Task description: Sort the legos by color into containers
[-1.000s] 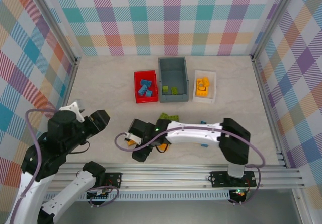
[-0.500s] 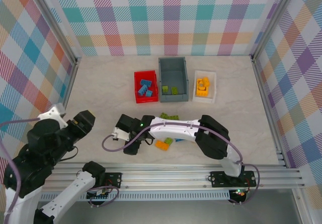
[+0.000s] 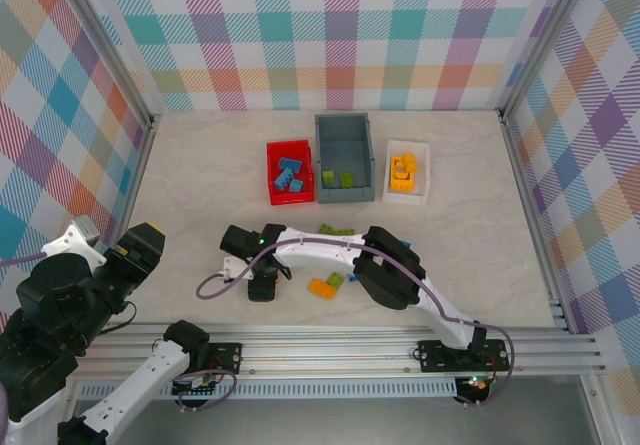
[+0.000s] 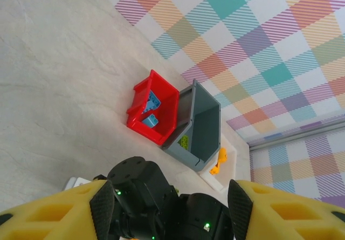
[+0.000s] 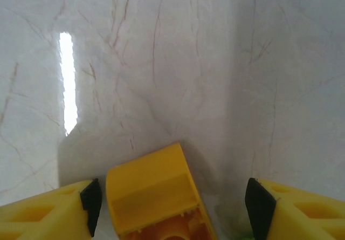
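The marble table (image 3: 200, 185) carries everything. The right arm (image 3: 320, 250) reaches across it toward 9 o'clock, ending in the right gripper (image 3: 262, 287) low over the tabletop near the front. The left arm (image 3: 60, 305) is folded at 8 o'clock, and the left gripper (image 3: 145, 240) is raised there, well apart from the bins.

Toward 12 o'clock three containers stand in a row, each with its long axis running 12 to 6. The deep grey bin (image 3: 345, 145) is in the middle, the red bin (image 3: 272, 170) touches it at 9 o'clock, and the white tray (image 3: 424, 175) sits just beside it at 3 o'clock. Blue bricks (image 3: 289, 175) lie in the red bin, green bricks (image 3: 337, 178) in the grey one and orange pieces (image 3: 403, 173) in the tray. Loose on the table near the arm are a green pair (image 3: 337, 231), an orange brick (image 3: 321, 287) and a green brick (image 3: 336, 279) touching it.

From above, the right gripper's body covers its own fingers. The right wrist view shows them apart, with a yellow brick (image 5: 148, 186) on the table between them. It lies just beside the finger at 8 o'clock and has a clear gap to the other. Its long axis seems to run 12 to 6, though the frame edge cuts its near end.

The left wrist view shows the left gripper's yellow fingers (image 4: 64, 213) spread with nothing held.
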Robot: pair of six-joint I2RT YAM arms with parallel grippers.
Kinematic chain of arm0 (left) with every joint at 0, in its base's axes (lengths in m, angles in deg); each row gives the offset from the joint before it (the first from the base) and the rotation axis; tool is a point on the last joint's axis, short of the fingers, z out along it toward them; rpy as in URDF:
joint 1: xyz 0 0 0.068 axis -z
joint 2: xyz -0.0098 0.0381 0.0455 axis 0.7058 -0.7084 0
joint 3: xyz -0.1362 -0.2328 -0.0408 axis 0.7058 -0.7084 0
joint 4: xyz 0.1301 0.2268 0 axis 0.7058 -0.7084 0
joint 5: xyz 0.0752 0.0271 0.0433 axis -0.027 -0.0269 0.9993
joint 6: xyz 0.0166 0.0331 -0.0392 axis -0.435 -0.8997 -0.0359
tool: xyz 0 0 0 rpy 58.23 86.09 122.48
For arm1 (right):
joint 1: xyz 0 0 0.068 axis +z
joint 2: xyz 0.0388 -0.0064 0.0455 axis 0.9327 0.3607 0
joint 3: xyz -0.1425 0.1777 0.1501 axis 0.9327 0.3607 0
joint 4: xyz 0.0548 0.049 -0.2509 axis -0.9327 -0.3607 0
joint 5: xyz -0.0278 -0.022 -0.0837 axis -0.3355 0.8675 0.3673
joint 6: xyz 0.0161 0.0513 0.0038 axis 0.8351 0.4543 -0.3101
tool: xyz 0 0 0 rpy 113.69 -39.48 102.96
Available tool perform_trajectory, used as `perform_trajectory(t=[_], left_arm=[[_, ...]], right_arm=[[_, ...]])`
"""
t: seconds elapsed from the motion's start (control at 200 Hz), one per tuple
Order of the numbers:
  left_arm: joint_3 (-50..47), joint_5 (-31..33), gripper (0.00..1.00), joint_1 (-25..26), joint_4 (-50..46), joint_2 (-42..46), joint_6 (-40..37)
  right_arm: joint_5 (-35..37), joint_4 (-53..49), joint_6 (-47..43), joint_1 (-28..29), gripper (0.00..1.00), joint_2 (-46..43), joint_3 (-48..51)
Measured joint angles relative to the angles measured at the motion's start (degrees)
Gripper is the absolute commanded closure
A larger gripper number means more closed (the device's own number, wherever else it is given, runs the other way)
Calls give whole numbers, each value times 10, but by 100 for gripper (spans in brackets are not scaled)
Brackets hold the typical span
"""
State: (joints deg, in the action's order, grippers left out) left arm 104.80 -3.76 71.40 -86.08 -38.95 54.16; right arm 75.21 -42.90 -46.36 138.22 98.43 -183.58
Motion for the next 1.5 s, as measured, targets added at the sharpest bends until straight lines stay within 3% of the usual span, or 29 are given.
perform_trajectory(t=[0.215,0.37,0.565,0.705,0.87,0.985,1.065,1.25,1.375,1.505], left_arm=[[-10,-6,40,0,-1,-3,0],[-15,-13,40,0,0,-7,0],[-23,-17,40,0,1,-11,0],[-30,-41,40,0,6,-26,-7],[-66,-117,40,0,62,-80,-20],[-114,-195,42,1,135,-143,-21],[-147,-229,42,22,189,-196,-16],[-163,-229,43,158,305,-346,-13],[-155,-210,44,235,359,-430,-12],[-142,-193,44,269,384,-470,-9]], right_arm=[[9,-11,-9,-5,54,0,-2],[9,-12,-6,-5,64,0,-2],[3,5,16,-10,68,-20,17],[-12,32,66,-38,68,-120,85],[-10,78,162,-139,67,-326,176],[4,103,252,-271,65,-458,249],[21,95,308,-366,65,-495,279],[56,28,408,-503,65,-424,270],[89,-10,434,-534,65,-325,229],[118,-42,444,-541,64,-235,163]])
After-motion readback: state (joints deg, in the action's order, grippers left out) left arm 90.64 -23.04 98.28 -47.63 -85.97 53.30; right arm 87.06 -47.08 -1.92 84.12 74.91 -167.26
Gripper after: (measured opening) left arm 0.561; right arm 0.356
